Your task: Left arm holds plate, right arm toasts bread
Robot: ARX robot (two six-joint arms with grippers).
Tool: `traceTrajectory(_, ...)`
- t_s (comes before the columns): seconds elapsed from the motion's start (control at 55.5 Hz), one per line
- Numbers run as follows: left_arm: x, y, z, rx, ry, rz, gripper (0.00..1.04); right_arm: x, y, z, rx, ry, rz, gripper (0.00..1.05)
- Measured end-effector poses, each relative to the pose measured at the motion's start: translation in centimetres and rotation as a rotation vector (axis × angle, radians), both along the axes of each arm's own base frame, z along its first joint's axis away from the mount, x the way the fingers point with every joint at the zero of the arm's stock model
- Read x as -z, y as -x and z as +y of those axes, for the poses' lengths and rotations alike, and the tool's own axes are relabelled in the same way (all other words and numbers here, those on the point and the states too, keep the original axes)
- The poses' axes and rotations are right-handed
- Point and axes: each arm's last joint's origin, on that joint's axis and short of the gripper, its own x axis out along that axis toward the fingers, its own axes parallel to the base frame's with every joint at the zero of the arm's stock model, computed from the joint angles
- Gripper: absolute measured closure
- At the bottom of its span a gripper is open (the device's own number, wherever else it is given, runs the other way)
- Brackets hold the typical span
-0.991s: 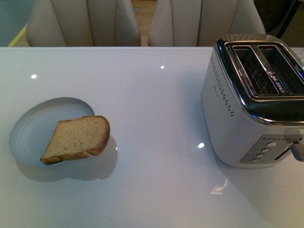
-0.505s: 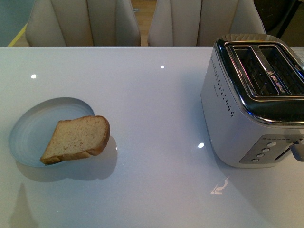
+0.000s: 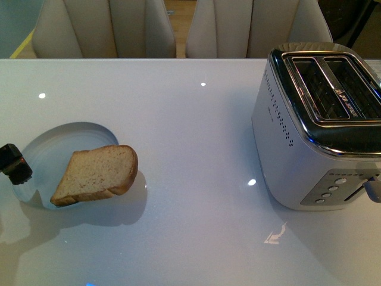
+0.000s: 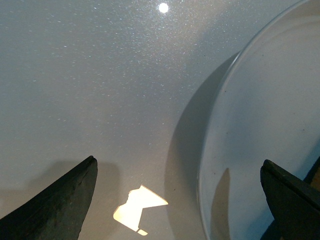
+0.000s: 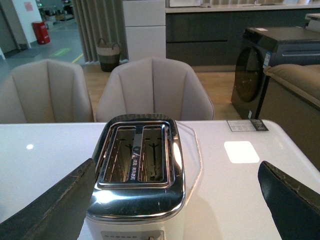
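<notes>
The pale plate (image 3: pixel 56 143) lies at the table's left, and the bread (image 3: pixel 98 174) rests tilted on its right rim, overhanging toward the table. My left gripper (image 3: pixel 15 164) shows as a black tip at the plate's left edge. In the left wrist view that left gripper (image 4: pixel 177 200) is open, its dark fingers (image 4: pixel 60 200) spread either side of the plate rim (image 4: pixel 220 130) with nothing held. The right gripper (image 5: pixel 175 205) is open on the near side of the toaster (image 5: pixel 137 200), nothing between its fingers (image 5: pixel 295 205). It is out of the front view.
The silver two-slot toaster (image 3: pixel 315 125) stands at the table's right, both slots (image 5: pixel 137 152) empty. Two beige chairs (image 3: pixel 178 27) sit behind the table's far edge. A washing machine (image 5: pixel 270 70) and sofa lie beyond the table.
The left gripper has come into the front view at the plate's left edge, with its shadow on the table. Bread, plate and toaster have not moved.
</notes>
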Motion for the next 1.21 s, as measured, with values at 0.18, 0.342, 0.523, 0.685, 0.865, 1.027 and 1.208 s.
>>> traceTrajectory(0.18,0.7,-1.9,-0.6,-0.005,0.017,-0.005,0.25,0.0,0.0,0.0,0.000,0.000,0.000,0.09)
traceTrajectory(0.342,1.0,-2.7,-1.2,-0.028,0.073,-0.001,0.62,0.0,0.0,0.0,0.000,0.000,0.000,0.09)
traceTrajectory(0.523,1.2,-2.5,-1.5,-0.090,0.185,-0.002,0.92,0.0,0.0,0.0,0.000,0.000,0.000,0.09)
traceTrajectory(0.685,1.2,-1.7,-1.6,-0.143,0.279,-0.010,1.02,0.0,0.0,0.0,0.000,0.000,0.000,0.09)
traceTrajectory(0.865,-0.3,-0.1,-1.4,-0.227,0.351,-0.039,1.02,0.0,0.0,0.0,0.000,0.000,0.000,0.09)
traceTrajectory(1.027,-3.8,0.5,-1.0,-0.250,0.377,-0.113,1.02,0.0,0.0,0.0,0.000,0.000,0.000,0.09)
traceTrajectory(1.208,-8.1,0.6,-1.6,-0.219,0.394,-0.160,1.02,0.0,0.0,0.0,0.000,0.000,0.000,0.09)
